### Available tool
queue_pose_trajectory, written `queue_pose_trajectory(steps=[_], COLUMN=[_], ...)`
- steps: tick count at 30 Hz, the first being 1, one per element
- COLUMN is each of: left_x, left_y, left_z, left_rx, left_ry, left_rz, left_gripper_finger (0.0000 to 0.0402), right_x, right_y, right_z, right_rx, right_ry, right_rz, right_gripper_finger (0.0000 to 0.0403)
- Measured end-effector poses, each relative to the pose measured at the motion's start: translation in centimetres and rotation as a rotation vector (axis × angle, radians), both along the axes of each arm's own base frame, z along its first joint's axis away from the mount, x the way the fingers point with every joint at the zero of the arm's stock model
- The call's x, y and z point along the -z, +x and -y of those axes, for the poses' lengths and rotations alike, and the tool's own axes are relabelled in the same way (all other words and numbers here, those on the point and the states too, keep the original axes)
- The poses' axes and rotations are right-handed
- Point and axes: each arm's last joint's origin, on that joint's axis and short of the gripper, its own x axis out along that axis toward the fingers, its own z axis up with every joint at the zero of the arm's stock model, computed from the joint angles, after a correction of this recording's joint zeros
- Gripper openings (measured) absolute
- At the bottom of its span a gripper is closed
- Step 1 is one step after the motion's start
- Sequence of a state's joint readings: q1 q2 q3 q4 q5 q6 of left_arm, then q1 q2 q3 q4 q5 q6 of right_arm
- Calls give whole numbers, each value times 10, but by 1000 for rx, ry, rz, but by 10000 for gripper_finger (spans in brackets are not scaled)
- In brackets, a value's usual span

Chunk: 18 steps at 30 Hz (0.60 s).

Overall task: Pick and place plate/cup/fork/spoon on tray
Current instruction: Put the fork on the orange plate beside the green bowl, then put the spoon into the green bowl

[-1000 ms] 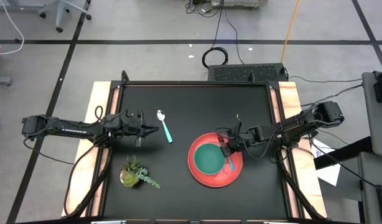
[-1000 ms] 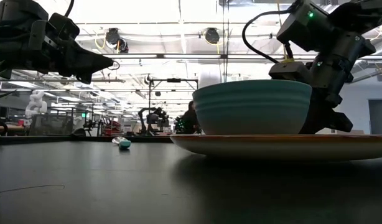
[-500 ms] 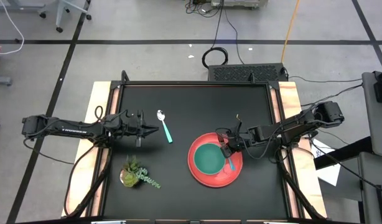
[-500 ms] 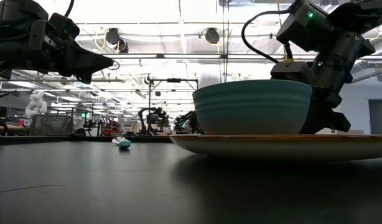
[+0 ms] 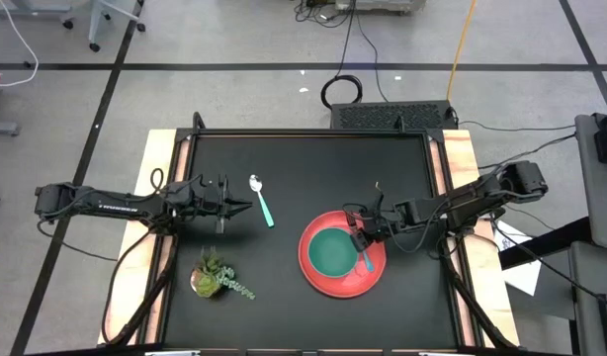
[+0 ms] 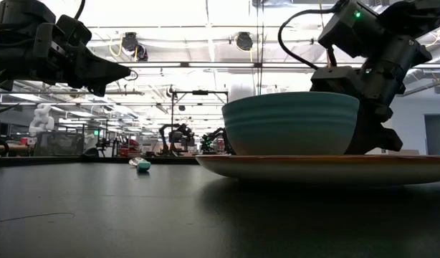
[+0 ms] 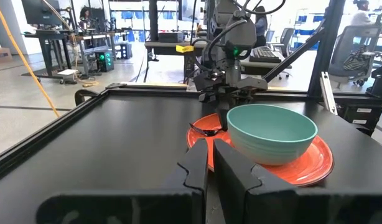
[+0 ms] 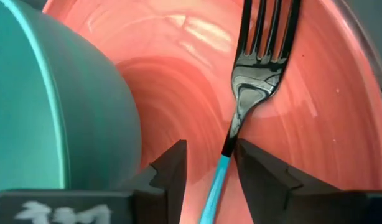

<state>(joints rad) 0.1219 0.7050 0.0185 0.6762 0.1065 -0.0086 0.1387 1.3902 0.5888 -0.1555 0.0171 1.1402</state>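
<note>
The coral-red tray point(image 5: 319, 277) lies on the black table, right of centre. The teal cup point(image 5: 331, 251) stands upright on it; it also shows in the low view point(image 6: 290, 123). The fork point(image 8: 256, 74) lies flat on the tray beside the cup, tines pointing away from my right gripper. My right gripper point(image 5: 361, 238) is low over the tray and open, with one finger on each side of the fork's light-blue handle point(image 8: 217, 180). The spoon point(image 5: 261, 201) lies on the table left of centre. My left gripper point(image 5: 248, 207) is shut and empty, just left of the spoon.
A small potted plant point(image 5: 216, 277) lies at the near left of the table. A raised frame runs along the table's edges point(image 5: 313, 134). Bare black table lies between the spoon and the tray.
</note>
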Motion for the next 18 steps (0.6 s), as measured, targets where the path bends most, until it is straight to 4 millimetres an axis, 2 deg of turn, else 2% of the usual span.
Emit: queue_pose_trajectory(steps=[11, 18], left_x=[1, 1], left_y=[0, 0], left_z=[0, 0], left_rx=[-3, -3], left_ry=[-6, -10], left_rz=[-5, -9], left_gripper_finger=[31, 31], right_x=[-12, -27], right_y=[-15, -18], right_z=[3, 4], right_rx=[13, -1], right_ry=[-37, -41], right_rz=[-36, 52], right_gripper_finger=[124, 124])
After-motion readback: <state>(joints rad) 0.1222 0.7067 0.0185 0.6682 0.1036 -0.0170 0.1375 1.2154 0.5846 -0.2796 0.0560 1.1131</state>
